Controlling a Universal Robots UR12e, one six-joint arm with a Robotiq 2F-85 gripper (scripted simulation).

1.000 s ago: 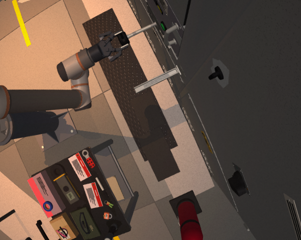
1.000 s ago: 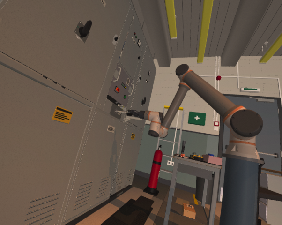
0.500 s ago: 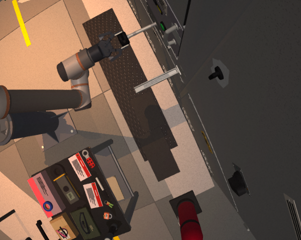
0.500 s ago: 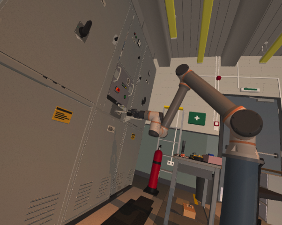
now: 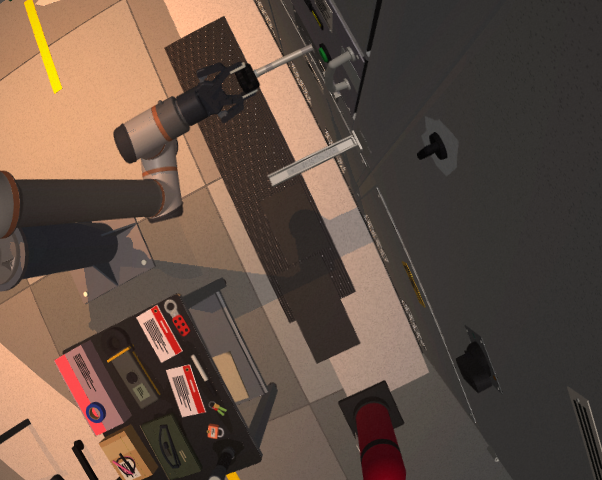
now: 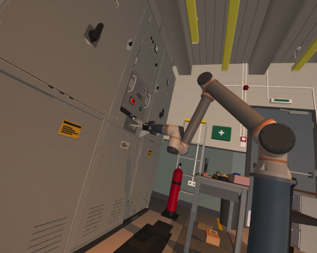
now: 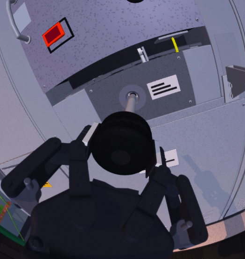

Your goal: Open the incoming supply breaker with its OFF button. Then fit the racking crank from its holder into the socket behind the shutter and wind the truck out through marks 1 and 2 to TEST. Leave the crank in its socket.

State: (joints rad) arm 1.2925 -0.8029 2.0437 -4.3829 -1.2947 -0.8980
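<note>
The racking crank [image 5: 270,65] [image 6: 138,126] stands with its steel shaft seated in the round socket [image 7: 132,96] of the breaker panel, and my gripper [image 5: 244,82] [image 6: 145,127] [image 7: 122,145] is closed around its black knob [image 7: 122,142] out at the free end. Above the socket, a yellow pointer [image 7: 174,44] shows in the dark slot under the raised truck front. The red OFF button [image 7: 53,33] [image 6: 131,100] sits upper left on that front, with a green button [image 5: 322,52] [image 6: 140,109] nearby. The empty crank holder [image 5: 314,160] [image 7: 236,79] juts from the panel to the right.
The switchgear face is right in front of the gripper, with grab handles [image 5: 343,58] by the buttons. A ribbed floor mat [image 5: 250,155] lies under the arm. A tool cart [image 5: 157,382] [image 6: 221,179] and a red extinguisher [image 5: 379,439] [image 6: 175,188] stand farther along.
</note>
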